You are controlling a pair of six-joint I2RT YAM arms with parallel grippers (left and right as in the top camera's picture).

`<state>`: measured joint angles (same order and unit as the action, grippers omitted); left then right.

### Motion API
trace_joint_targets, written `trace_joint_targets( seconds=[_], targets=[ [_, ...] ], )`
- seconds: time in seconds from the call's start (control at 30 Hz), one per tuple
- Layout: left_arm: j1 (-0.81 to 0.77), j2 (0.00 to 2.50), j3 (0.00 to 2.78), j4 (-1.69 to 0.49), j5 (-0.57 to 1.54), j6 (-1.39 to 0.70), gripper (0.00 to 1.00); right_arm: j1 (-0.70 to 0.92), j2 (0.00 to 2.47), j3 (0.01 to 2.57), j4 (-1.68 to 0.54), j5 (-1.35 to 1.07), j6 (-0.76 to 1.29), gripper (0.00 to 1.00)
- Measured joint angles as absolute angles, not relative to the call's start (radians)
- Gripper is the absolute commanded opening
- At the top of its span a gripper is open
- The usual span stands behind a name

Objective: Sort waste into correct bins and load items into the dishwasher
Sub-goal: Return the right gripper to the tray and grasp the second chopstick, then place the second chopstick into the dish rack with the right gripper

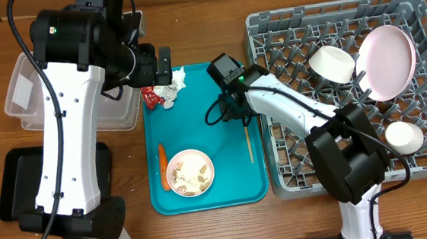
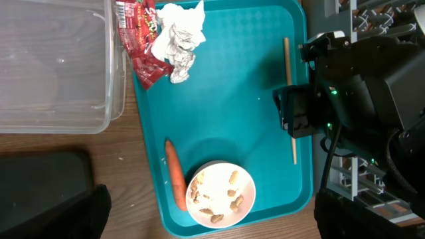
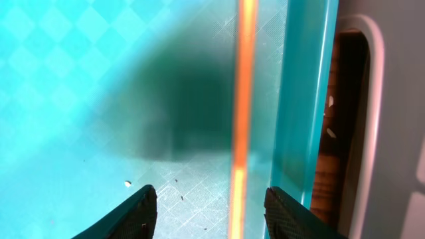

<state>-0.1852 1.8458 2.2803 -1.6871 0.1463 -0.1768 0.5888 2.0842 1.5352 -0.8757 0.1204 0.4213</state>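
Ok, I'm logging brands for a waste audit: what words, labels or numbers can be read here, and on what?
No text is legible in any view.
Red snack wrapper: pale printing, too blurred to read.
Clear tub: whitish patch, perhaps a sticker, nothing readable on it.

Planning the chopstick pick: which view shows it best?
Left wrist: the chopstick shows nearly full length on the teal tray. Overhead shows only a short, small part; right wrist gives a blurred close-up strip.
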Motion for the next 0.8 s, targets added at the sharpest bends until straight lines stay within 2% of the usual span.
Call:
trace_joint_targets(
  seconds=[0.2,0.23,0.27,0.37,0.43,0.8],
  targets=[
    [-0.185,1.846,2.28,-1.687,0.146,-0.177,1.0,0.588,2.091,1.535,-0.857,0.118,0.421,0.55],
    [-0.185,1.846,2.28,-1.687,0.146,-0.177,1.0,0.588,2.094,1.535,-0.852,0.113,0.421,0.51],
    [-0.185,1.846,2.28,-1.687,0.146,-0.177,1.0,0.588,2.1,1.535,-0.846,0.106,0.418,0.45],
    [-0.185,1.846,2.28,-1.687,0.146,-0.177,1.0,0.588,2.121,1.535,-0.84,0.068,0.415,0.14],
    [-0.185,1.846,2.28,-1.687,0.146,-0.177,1.0,0.589,2.131,1.535,-0.848,0.05,0.413,0.04],
    [-0.185,1.846,2.28,-1.687,0.146,-0.177,1.0,0.59,2.094,1.642,-1.044,-0.001,0.39,0.04]
  ],
)
